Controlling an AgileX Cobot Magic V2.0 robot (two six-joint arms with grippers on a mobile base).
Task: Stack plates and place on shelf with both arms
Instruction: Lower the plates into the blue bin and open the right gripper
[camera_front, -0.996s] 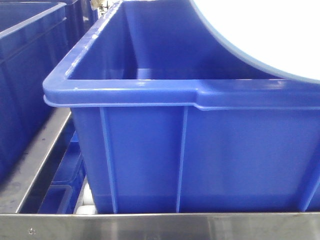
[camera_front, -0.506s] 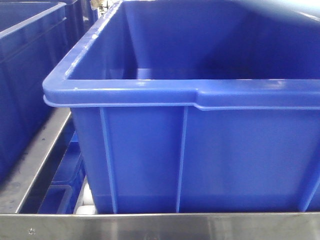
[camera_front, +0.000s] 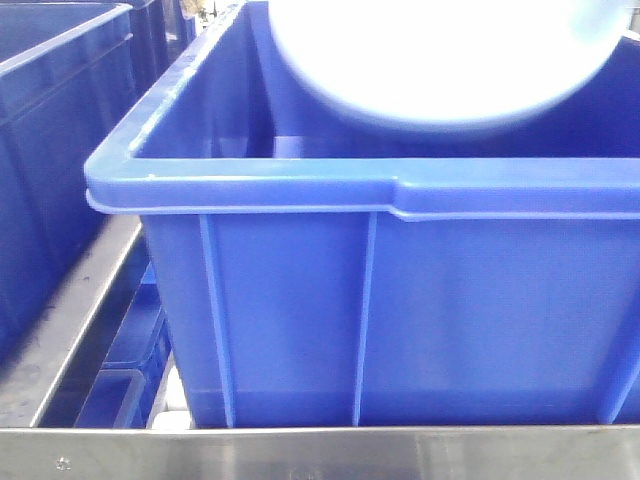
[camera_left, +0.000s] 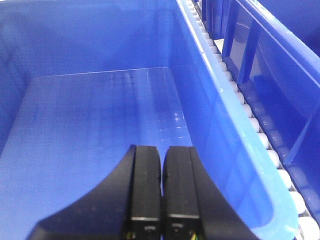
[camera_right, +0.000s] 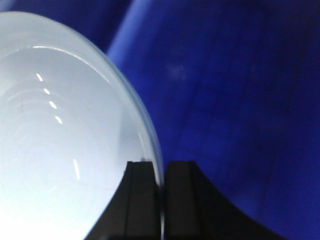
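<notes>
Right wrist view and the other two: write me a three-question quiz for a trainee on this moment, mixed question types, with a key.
1. True or false: the right gripper is shut on the rim of a plate.
2. Multiple choice: in the left wrist view, the left gripper is
A. shut on a plate
B. shut with nothing between its fingers, above the blue crate
C. wide open over the steel rail
3. Fill in: in the front view the plate appears blurred above the open top of the ______.

Key: 1 true; 2 B; 3 blue crate.
</notes>
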